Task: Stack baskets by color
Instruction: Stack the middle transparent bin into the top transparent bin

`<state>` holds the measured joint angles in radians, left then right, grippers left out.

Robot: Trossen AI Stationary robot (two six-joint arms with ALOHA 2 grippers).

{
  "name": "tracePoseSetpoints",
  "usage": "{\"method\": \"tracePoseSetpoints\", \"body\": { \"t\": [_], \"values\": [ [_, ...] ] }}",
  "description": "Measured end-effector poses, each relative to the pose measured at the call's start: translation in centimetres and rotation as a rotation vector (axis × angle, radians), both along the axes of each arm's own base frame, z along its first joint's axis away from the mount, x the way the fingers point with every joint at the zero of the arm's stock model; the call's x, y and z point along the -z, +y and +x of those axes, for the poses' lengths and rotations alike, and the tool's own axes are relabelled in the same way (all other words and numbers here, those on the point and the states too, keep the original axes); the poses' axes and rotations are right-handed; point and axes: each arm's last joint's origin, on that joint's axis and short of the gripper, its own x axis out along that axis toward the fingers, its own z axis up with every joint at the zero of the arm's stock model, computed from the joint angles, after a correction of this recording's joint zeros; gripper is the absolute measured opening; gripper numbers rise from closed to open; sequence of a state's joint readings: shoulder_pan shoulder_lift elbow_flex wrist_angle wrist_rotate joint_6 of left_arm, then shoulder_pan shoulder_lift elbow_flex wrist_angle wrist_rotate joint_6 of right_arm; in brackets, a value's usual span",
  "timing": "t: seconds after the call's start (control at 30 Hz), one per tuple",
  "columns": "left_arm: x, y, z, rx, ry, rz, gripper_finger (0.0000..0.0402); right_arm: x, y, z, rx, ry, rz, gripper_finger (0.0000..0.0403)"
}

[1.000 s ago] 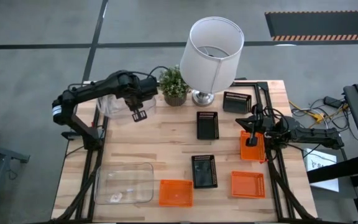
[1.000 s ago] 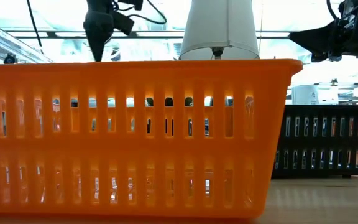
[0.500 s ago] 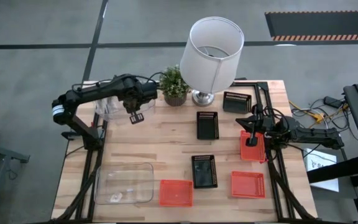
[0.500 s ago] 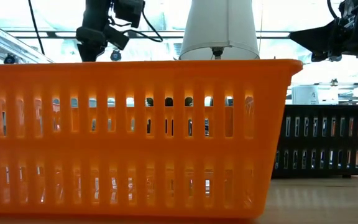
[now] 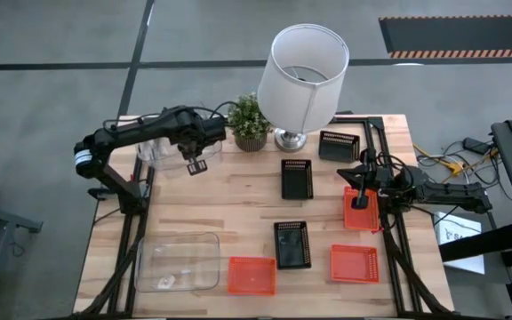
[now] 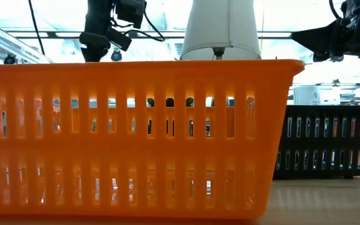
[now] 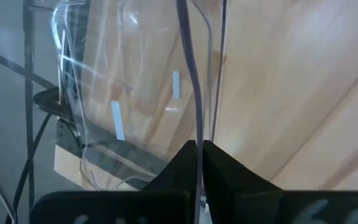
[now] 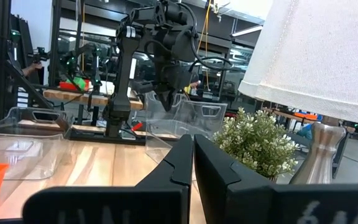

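At the table's far left, my left gripper (image 5: 194, 165) points steeply down and is shut on a clear bin (image 5: 163, 151). A second clear bin (image 5: 178, 262) lies flat at the near left. Three orange baskets (image 5: 252, 276) (image 5: 355, 263) (image 5: 360, 212) and three black baskets (image 5: 297, 178) (image 5: 292, 244) (image 5: 339, 145) lie singly on the wood. My right gripper (image 5: 360, 194) hangs shut over the right-edge orange basket, holding nothing. In the low view one orange basket (image 6: 136, 137) fills the foreground. My left gripper pinches the clear bin's thin upper wall edge (image 7: 196, 127) between its two fingers, coming from above and pointing steeply down. The right wrist view shows that gripper (image 8: 165, 93) on the bin's (image 8: 188, 121) top rim. I cannot tell whether the bin's bottom rests on the table.
A white-shaded lamp (image 5: 302, 76) and a small potted plant (image 5: 249, 124) stand at the far middle, close to the left arm. Bare wood (image 5: 229, 209) lies between the clear bins and the black baskets. Cables hang off the right edge (image 5: 443, 164).
My left gripper has sunk a little toward the table's far left corner and tipped somewhat, staying shut on the clear bin. It has kept moving slowly over the last half second.
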<state>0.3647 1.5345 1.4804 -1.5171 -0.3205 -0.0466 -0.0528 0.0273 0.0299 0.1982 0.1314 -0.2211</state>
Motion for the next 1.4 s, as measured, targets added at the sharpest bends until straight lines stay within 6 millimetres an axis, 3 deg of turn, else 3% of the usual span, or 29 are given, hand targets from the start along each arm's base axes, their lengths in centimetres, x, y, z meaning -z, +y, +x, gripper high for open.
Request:
{"method": "tracePoseSetpoints", "body": {
  "t": [0.27, 1.2, 1.4],
  "values": [
    [0.1, 0.3, 0.7, 0.018, -0.063, 0.024, 0.0, 0.0, 0.0, 0.0, 0.0, 0.0, 0.0, 0.0009],
    [3.2, 0.3, 0.6, 0.073, -0.003, 0.004, 0.0001, 0.0, 0.0, 0.0, 0.0, 0.0, 0.001, 0.0009],
    [3.2, 0.3, 0.6, 0.078, 0.001, 0.001, 0.0054, 0.0, 0.0, 0.0, 0.0, 0.0, 0.0, 0.0009]
  ]
}}
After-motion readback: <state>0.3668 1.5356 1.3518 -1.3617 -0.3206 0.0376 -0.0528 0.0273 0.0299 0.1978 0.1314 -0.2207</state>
